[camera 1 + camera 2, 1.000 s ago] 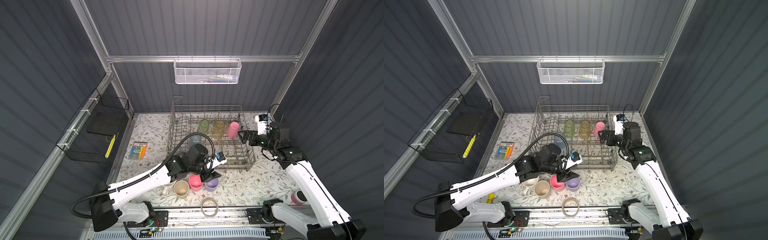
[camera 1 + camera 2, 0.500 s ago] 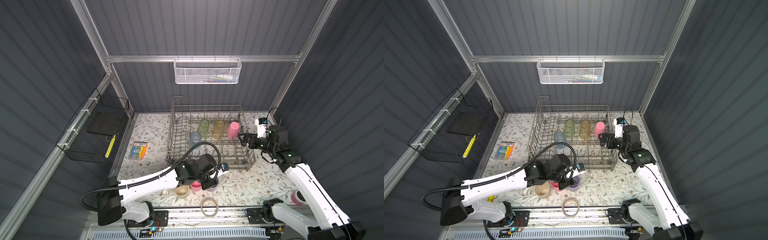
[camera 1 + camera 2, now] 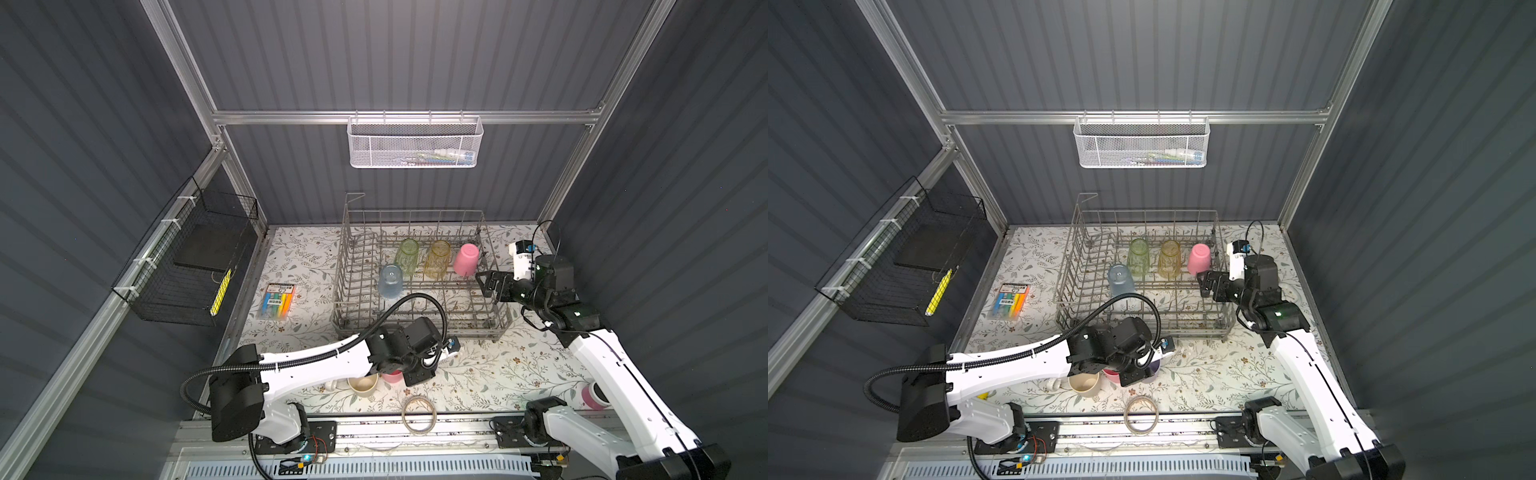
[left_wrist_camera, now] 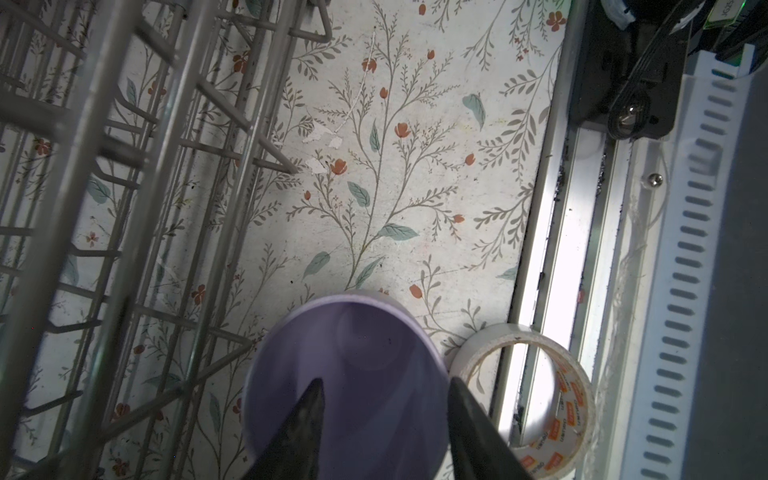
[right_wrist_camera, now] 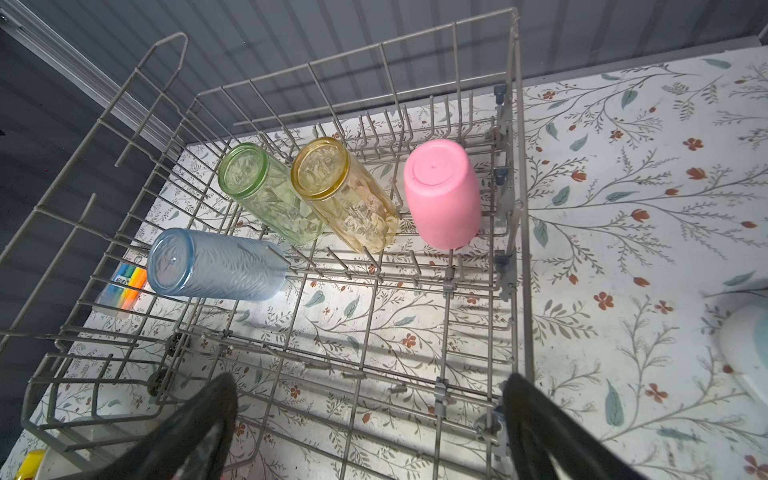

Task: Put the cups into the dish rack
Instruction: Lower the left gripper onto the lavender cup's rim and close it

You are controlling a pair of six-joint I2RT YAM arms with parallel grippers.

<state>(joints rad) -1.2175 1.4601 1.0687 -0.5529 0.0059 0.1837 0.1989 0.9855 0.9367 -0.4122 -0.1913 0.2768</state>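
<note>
Left gripper [image 4: 384, 419] apparently straddles the lilac cup's [image 4: 353, 357] wall.

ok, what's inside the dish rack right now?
Four upside-down cups in the dish rack: blue tumbler, green tumbler, amber tumbler, pink cup. The rest looks bare; the left arm's cable covers part of the front row.
</note>
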